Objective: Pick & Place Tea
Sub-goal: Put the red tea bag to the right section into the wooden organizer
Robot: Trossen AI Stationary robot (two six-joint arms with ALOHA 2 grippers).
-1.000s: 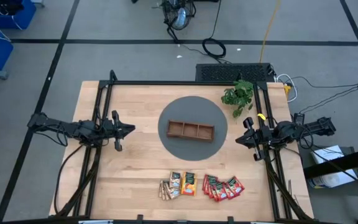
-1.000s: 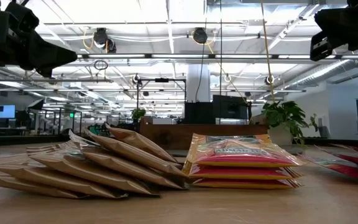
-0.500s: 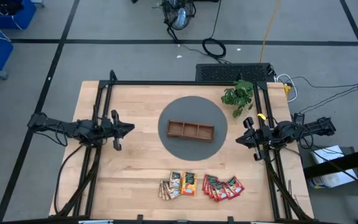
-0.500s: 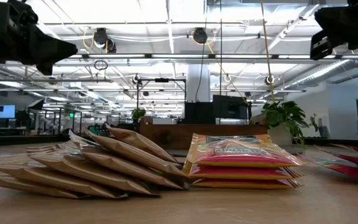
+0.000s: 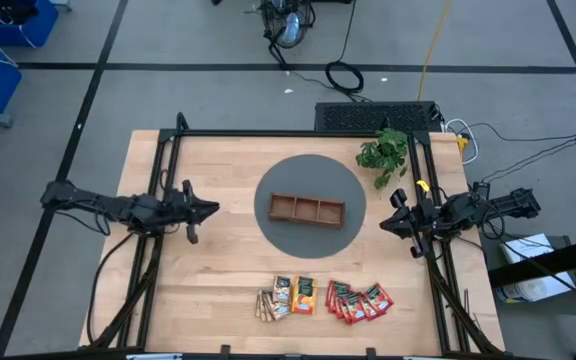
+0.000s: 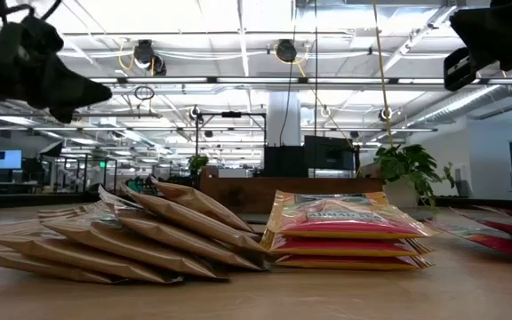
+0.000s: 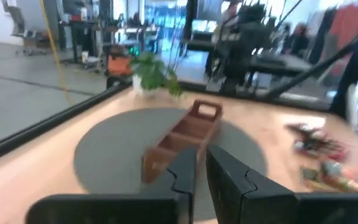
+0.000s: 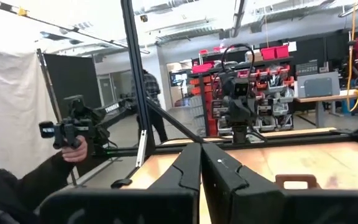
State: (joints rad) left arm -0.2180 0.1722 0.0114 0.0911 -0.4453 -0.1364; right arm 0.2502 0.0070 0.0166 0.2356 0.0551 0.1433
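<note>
Nothing of the task looks done yet: the brown wooden three-compartment tray (image 5: 307, 209) sits at the centre of the round grey mat (image 5: 310, 170) with all three compartments bare, as far as the high view shows. Every small flat tea sachet lies loose on the pale wooden table (image 5: 228, 260), toward six o'clock from the tray. The tan-and-green sachets (image 5: 268, 305) are fanned on the left, the orange ones (image 5: 303, 294) sit just beside them, and the red ones (image 5: 359, 301) spread out farther right (roughly a dozen in all, each still to be moved).

The left gripper (image 5: 205, 209) hovers at nine o'clock from the tray, fingers pressed nearly together and holding nothing; the tan sachets lie near five o'clock from it, well apart. The right gripper (image 5: 389, 224) waits at three o'clock from the tray, likewise closed on nothing, with the red sachets near seven o'clock from it. The green leafy plant (image 5: 384, 153) stands at two o'clock from the tray.
</note>
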